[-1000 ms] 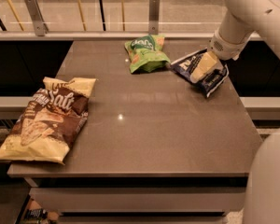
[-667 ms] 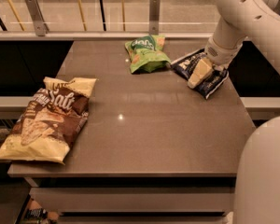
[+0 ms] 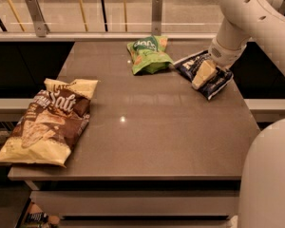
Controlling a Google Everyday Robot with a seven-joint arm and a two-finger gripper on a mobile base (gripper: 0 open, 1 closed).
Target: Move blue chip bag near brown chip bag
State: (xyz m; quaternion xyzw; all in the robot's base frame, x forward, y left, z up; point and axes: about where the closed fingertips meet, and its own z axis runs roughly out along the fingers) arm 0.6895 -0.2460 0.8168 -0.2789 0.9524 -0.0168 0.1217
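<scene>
The blue chip bag (image 3: 216,81) is a small crinkled navy bag lying at the table's far right. My gripper (image 3: 204,74) is down on top of it and covers its middle. The brown chip bag (image 3: 48,120) is large, with pale yellow ends and white "Salt" lettering. It lies flat at the table's front left corner, far from the blue bag. My white arm (image 3: 242,18) reaches in from the upper right.
A small green chip bag (image 3: 147,54) lies at the far middle of the brown table (image 3: 147,137), just left of the blue bag. A railing with posts (image 3: 156,13) runs behind the table. Part of my white body (image 3: 270,179) fills the lower right.
My arm has swung its upper part slightly and the gripper has shifted a little left on the blue bag. The bags lie where they were.
</scene>
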